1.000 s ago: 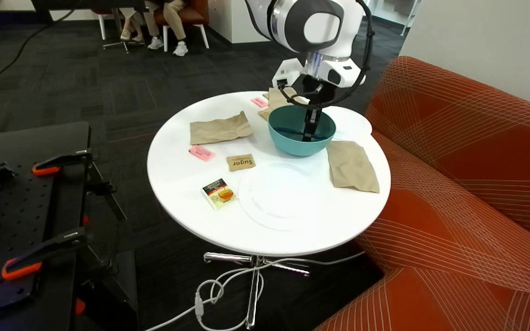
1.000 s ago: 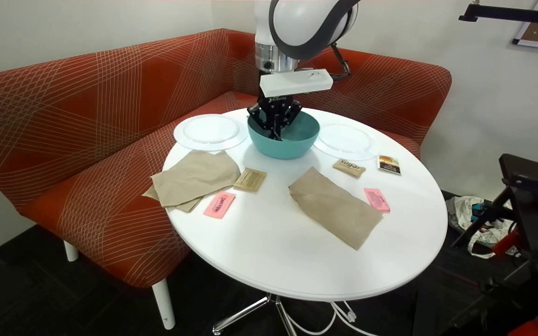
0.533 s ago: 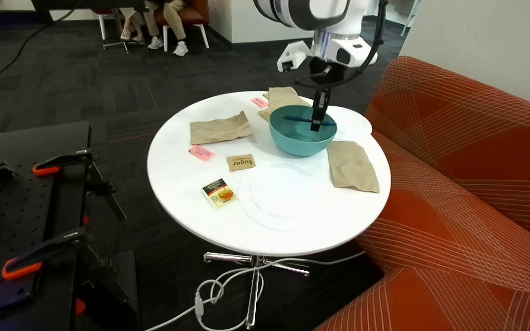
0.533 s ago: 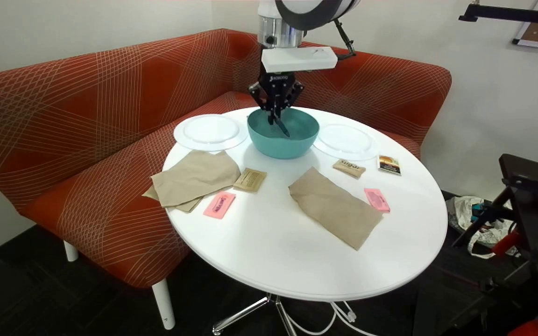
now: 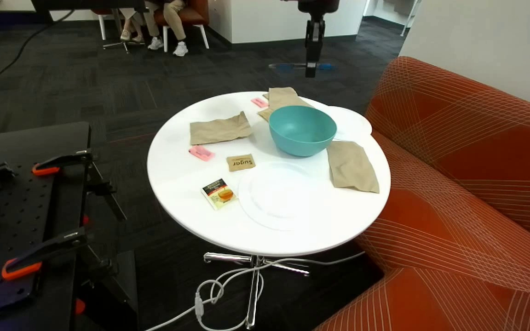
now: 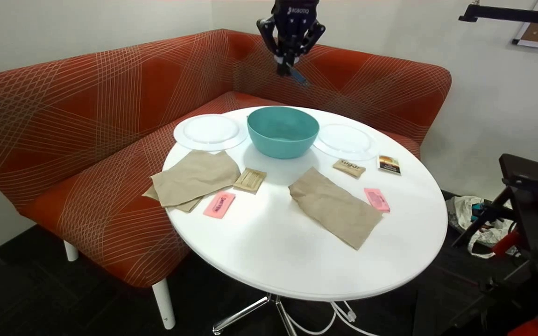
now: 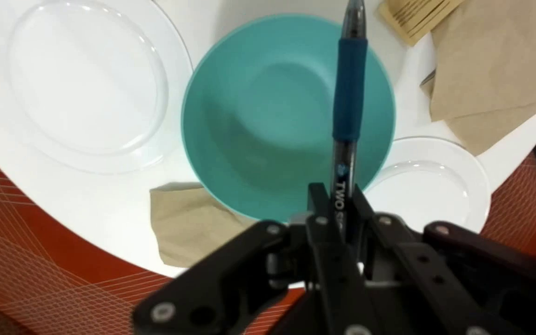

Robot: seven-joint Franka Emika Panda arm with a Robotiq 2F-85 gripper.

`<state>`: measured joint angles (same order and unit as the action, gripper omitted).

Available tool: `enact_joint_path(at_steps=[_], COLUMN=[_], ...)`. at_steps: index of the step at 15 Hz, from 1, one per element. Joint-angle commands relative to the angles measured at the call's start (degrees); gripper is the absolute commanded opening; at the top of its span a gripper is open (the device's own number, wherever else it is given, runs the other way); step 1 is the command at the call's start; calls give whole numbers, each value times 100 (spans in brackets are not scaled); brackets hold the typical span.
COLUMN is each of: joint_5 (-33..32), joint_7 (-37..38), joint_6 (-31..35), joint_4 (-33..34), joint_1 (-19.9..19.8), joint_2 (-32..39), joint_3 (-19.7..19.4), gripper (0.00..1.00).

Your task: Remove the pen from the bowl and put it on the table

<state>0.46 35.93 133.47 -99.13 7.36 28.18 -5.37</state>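
The wrist view alone shows lettering (image 7: 340, 197) on the pen (image 7: 347, 111) pinched in nearly closed jaws, while both exterior views show it well above the bowl (image 5: 302, 133).

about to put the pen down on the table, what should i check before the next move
1. Pen held: ok, gripper shut on it.
2. Pen lifted out of bowl: ok, both exterior views show a gap below it.
3. Bowl upright: ok.
4. Pen over table, away from bowl: not ok, bowl appears beneath in the wrist view.
5. Grip firm enough: cannot tell.
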Motion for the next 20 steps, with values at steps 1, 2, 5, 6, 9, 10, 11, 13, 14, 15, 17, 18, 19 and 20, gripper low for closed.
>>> enact_joint_path(at_steps=[1,2,5,6,9,10,11,13,14,15,17,18,19,20], joint_5=[-302,-385,-478,-516,-567,-602,-648,-710,-754,-768,-683,-622,-613,-600], joint_7=[-110,-165,-288,-314,-508,-501,-457,-421,-391,-374,-451,-481,-474,-483], joint_6=[92,83,54,72,285,384,490,769,918,1065,1387,1552,1693,1867], joint_4=[-926,-1046,-1291,-1366,-1593,-1669,-1748,-1923,-2044,-2168,-2313,-2375,-2435,-2481], joint_1=[286,361,562,624,786,838,886,943,973,987,966,957,975,990], joint_2=[-890,-1010,-1179,-1190,-1162,-1137,-1098,-1018,-968,-955,-786,-689,-614,-517], joint_3=[159,254,595,702,955,995,1015,1026,1020,1008,1015,1023,1010,1000], gripper=[3,3,3,3,3,3,3,3,3,3,3,3,3,3])
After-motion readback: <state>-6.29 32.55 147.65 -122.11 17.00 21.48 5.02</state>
